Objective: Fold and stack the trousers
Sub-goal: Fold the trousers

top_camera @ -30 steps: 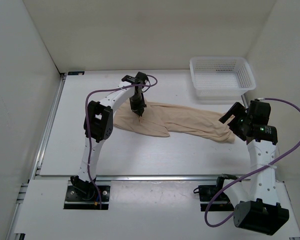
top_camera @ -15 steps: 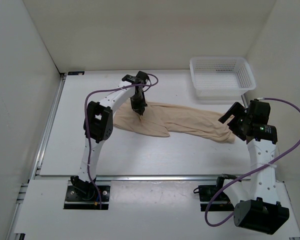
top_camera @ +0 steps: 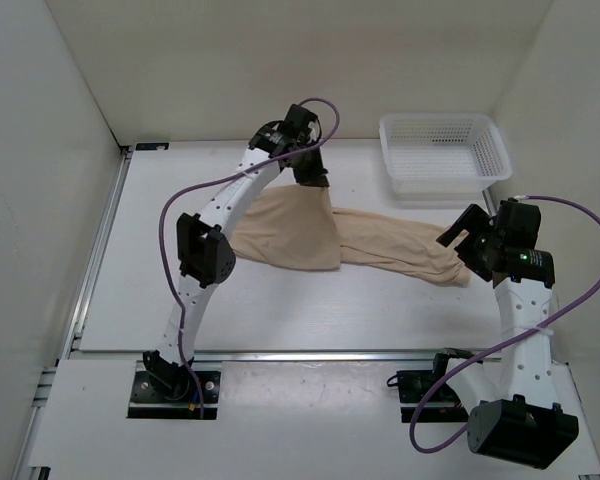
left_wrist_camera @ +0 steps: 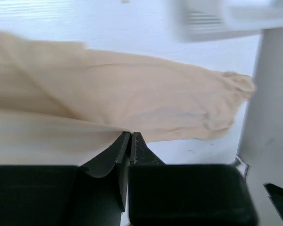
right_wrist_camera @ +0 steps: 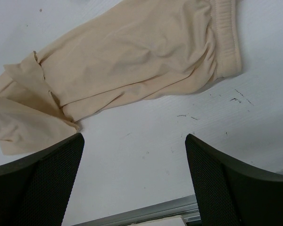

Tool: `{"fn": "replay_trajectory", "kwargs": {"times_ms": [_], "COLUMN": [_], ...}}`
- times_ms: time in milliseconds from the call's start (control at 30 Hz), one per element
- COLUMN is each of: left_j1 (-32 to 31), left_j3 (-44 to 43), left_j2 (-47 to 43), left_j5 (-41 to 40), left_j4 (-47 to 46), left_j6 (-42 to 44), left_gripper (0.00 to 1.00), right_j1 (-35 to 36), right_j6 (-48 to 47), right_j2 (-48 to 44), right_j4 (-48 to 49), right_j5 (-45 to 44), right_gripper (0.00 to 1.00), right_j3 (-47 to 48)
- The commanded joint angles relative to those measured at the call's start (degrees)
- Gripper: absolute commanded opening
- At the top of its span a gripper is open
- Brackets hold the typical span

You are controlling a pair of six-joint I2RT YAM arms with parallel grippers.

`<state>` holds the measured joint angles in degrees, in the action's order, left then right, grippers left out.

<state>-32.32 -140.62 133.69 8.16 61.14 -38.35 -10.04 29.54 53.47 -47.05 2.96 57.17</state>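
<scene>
Left claw is clenched on the trousers and holds one beige end raised near 12 o'clock in my overhead view. The rest lies wrinkled across the table toward 3 o'clock. I see my right claw spread wide above that far end, gripping nothing.

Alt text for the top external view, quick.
The left gripper, shut on the beige trousers, holds one end raised above the table, left of the white basket; the right gripper sits open beside the other end.
</scene>
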Motion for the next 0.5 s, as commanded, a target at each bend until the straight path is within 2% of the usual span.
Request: {"fn": "replay_trajectory", "kwargs": {"times_ms": [0,33,67,133,167,200,267,467], "left_j1": [-2.66,-2.66,-3.19,-3.72,-3.72,-3.72,-3.11,0.23], "left_j3": [-5.17,-6.67,-8.17,-9.85,-9.07,-7.84,-3.45,6.12], "left_j2": [6.39,9.63,11.05,12.03,12.03,10.56,6.18,-3.42], "left_j5": [9.93,11.42,12.92,15.04,15.04,14.52,10.48,4.95], "left_j4": [-5.06,-5.59,-5.60,-5.60,-5.60,-5.60,-5.60,-5.60], "left_j6": [-3.83,-3.84,-4.45,-4.45,-4.45,-3.85,-3.05,-0.24], "left_gripper": [0.20,0.36,0.61,0.80,0.87,0.98,1.00,1.00], "right_j1": [0.29,0.29,0.29,0.29,0.29,0.29,0.29,0.29], "right_j6": [-1.06,-1.06,-1.59,-1.59,-1.59,-1.59,-1.59,-1.59], "right_j2": [-0.56,-0.56,-1.17,-1.87,-1.88,-2.49,-2.50,-2.50], "right_j4": [0.03,-0.67,-0.68,-1.38,-1.38,-1.38,-1.38,-1.38], "right_j5": [-0.50,-0.50,-0.50,-1.02,-1.03,-1.03,-1.03,0.11], "right_gripper": [0.92,0.92,0.92,0.92,0.92,0.92,0.92,0.92], "right_j3": [-0.13,-0.13,-0.13,-0.13,-0.65,-0.65,-1.18,-2.32]}}
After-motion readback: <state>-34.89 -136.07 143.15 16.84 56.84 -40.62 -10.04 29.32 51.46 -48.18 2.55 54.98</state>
